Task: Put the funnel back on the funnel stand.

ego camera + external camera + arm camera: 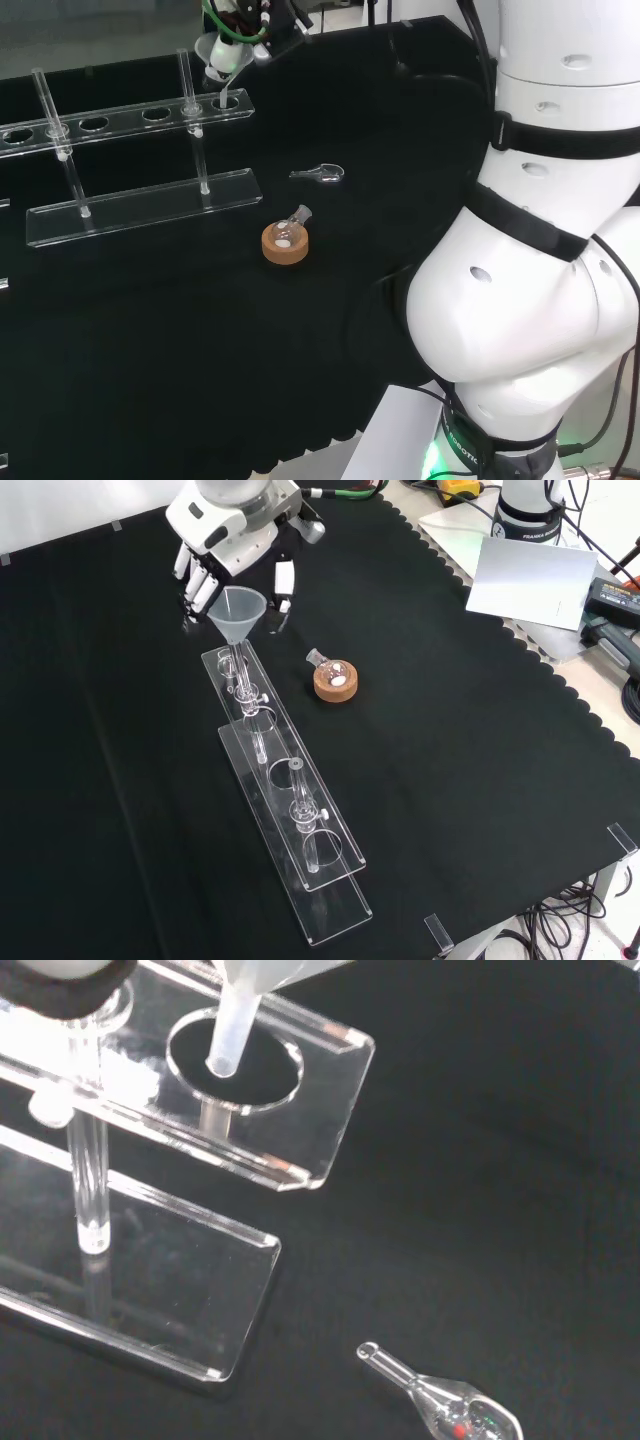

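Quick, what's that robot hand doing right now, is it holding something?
Hand: closed on the funnel, its stem over the end hole of the funnel stand.

You see translucent funnel (237,611) upright, wide mouth up, narrow stem pointing down over end hole of funnel stand (290,810). In wrist view, stem tip (222,1058) hangs just above that hole, slightly tilted, not yet through it. Stand: clear two-tier rack, upper plate with row of round holes, carried on thin rods above base plate, lying on black desk (480,780).
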Robot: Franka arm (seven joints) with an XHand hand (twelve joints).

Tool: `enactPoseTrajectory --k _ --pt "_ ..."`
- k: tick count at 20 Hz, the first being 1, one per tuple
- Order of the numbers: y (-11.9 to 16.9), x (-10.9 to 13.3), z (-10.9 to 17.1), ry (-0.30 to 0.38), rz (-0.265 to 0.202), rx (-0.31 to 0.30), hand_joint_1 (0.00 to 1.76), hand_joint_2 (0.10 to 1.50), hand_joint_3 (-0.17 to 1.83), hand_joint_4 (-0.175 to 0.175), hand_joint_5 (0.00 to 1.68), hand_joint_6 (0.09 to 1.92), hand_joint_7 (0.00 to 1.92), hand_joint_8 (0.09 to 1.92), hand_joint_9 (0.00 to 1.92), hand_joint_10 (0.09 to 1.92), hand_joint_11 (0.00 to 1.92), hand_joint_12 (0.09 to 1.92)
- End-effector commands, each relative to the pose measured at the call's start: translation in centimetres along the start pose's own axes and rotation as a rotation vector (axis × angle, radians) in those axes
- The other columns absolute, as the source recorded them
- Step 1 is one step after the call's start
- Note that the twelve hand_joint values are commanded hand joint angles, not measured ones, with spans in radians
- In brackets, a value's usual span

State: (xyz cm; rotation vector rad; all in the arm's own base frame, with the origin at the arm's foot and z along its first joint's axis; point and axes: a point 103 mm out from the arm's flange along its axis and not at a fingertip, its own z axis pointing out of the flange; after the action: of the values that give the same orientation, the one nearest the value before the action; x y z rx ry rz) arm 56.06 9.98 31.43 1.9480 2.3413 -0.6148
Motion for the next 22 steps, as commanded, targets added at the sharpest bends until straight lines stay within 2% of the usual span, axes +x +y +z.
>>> enactPoseTrajectory --k 1,11,14,16,17,19,22 --pt "0.6 0.8 0.9 -0.013 -0.01 0.017 0.86 0.73 0.56 0.001 0.66 0.23 0.77 0.58 1.17 0.29 0.78 1.21" --pt "1.5 1.2 2.5 0.001 -0.019 0.06 0.84 0.72 0.55 -0.009 0.58 0.2 0.7 0.58 1.1 0.27 0.77 1.21" --pt "1.5 1.2 3.0 0.027 -0.024 0.079 0.8 0.68 0.55 -0.013 0.48 0.12 0.42 0.63 0.85 0.31 0.67 1.26" --pt "1.2 1.1 3.2 0.048 -0.032 0.07 0.75 0.67 0.51 -0.011 0.37 0.09 0.18 0.63 0.55 0.45 0.52 1.35" --pt "1.0 1.1 3.2 0.058 -0.034 0.046 0.72 0.66 0.48 -0.009 0.31 0.09 0.1 0.61 0.43 0.54 0.46 1.39" --pt "0.6 1.1 3.2 0.066 -0.04 0.011 0.65 0.65 0.41 -0.005 0.21 0.09 0.02 0.48 0.23 0.69 0.36 1.46" --pt "-0.5 1.0 2.8 0.082 -0.039 -0.039 0.59 0.64 0.32 -0.003 0.15 0.09 0.0 0.34 0.11 0.79 0.31 1.5"
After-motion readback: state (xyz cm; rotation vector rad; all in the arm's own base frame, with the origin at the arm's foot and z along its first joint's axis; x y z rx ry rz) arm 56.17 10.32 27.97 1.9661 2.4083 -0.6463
